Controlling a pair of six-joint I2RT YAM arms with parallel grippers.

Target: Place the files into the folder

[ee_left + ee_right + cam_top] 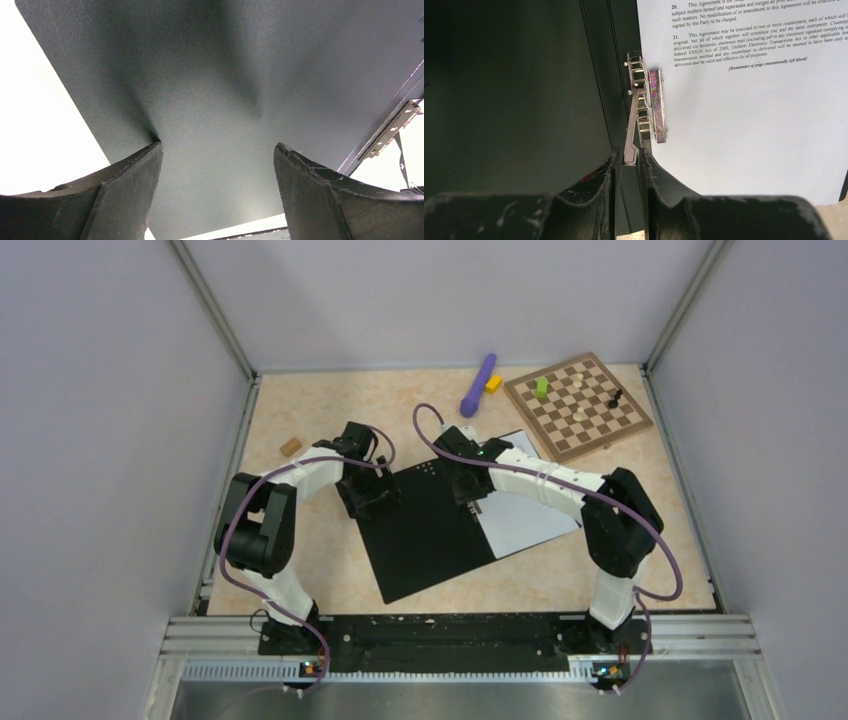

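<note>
At table centre, the folder (425,540) lies open, black inner faces up. The files (749,115) lie on its right-hand face, print up; sheet count cannot be told.

Legible in right wrist view: "20.", then "21. This Agreement may be executed in two or more counterparts", "federal ESIGN Act of 2000, Uniform Electronic Transactions", and in italics "[Remainder of page intentionally left blank]". Line ends run off the frame's right edge, and clause 20 is cut at the top. From overhead the print is too small to read.

Right gripper (629,152): jaws part open at the raised clamp lever (632,120) at the sheet's left edge.

Left gripper (217,145): jaws wide apart over the bare left face, nothing between them. Contact with the face cannot be told.

Chessboard (577,405) at far right, close beside the folder.
</note>
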